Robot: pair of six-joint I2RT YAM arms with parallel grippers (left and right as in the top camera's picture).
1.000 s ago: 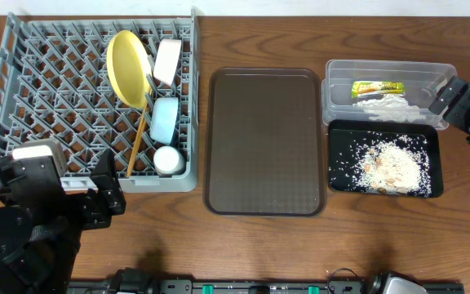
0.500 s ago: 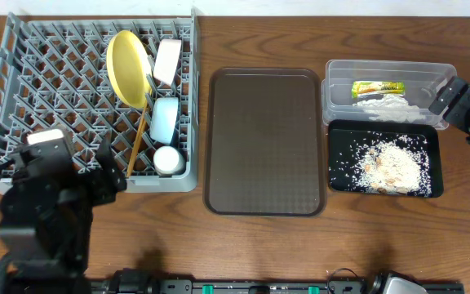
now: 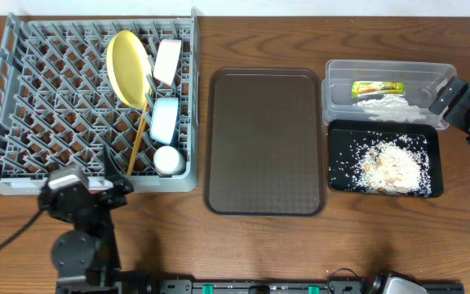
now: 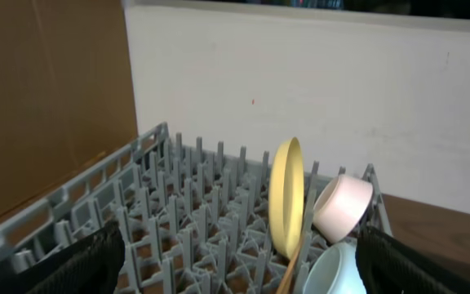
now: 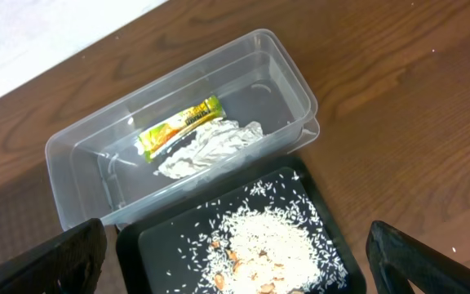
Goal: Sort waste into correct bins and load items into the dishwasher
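Observation:
The grey dishwasher rack (image 3: 31, 98) holds an upright yellow plate (image 3: 128, 67), a white bowl (image 3: 167, 61), a light-blue-rimmed bowl (image 3: 164, 119), a small white cup (image 3: 168, 160) and chopsticks (image 3: 137, 139). My left gripper (image 3: 104, 175) stands open at the rack's front edge, nothing between its fingers. Its wrist view looks across the rack (image 4: 178, 212) at the plate (image 4: 286, 200) and bowl (image 4: 343, 204). The clear tub (image 3: 337, 96) holds the snack wrapper (image 3: 377, 88) and tissue (image 3: 390, 104). Rice scraps (image 3: 394, 166) lie in the black tray (image 3: 341, 175). My right gripper (image 3: 451, 96) hangs open and empty above both bins (image 5: 288, 57).
An empty brown serving tray (image 3: 266, 140) lies between the rack and the bins. The black tray (image 5: 137, 245) sits right against the tub's front wall. Bare wooden table runs along the front edge and to the right of the bins.
My left arm has drawn back from over the rack's front left corner, shifting right and sinking toward the table's front edge. The right arm has not moved.

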